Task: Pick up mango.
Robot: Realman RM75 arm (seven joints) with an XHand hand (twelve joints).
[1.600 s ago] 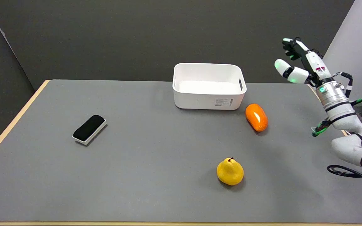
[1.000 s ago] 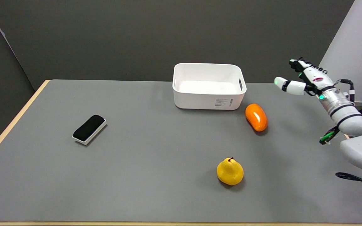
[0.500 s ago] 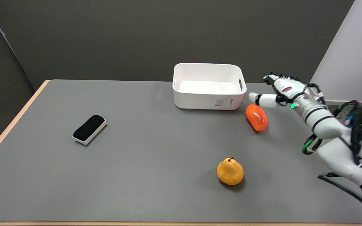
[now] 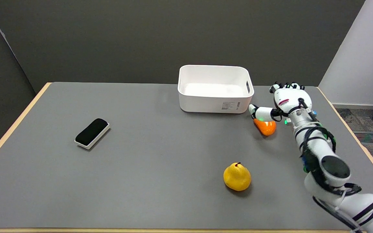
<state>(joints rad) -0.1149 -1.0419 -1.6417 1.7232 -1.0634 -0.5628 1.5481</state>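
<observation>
The mango (image 4: 265, 127), an orange oblong fruit, lies on the grey table just right of the white bin's front corner. My right hand (image 4: 286, 99) hovers close over its right side with the back of the hand facing the camera. The thumb (image 4: 260, 112) stretches left across the mango's far end and hides it. The other fingers point away toward the back of the table. Nothing is held in the hand; whether the thumb touches the fruit I cannot tell.
A white bin (image 4: 214, 104) stands at the back centre, close to the left of the mango. A yellow pear (image 4: 237, 176) sits nearer the front. A black eraser block (image 4: 92, 133) lies far left. The table's right edge (image 4: 351, 134) runs beside my arm.
My right hand has come down from high at the right and moved left to the mango, and the forearm has swung in over the table. The mango, pear, bin and eraser have not moved.
</observation>
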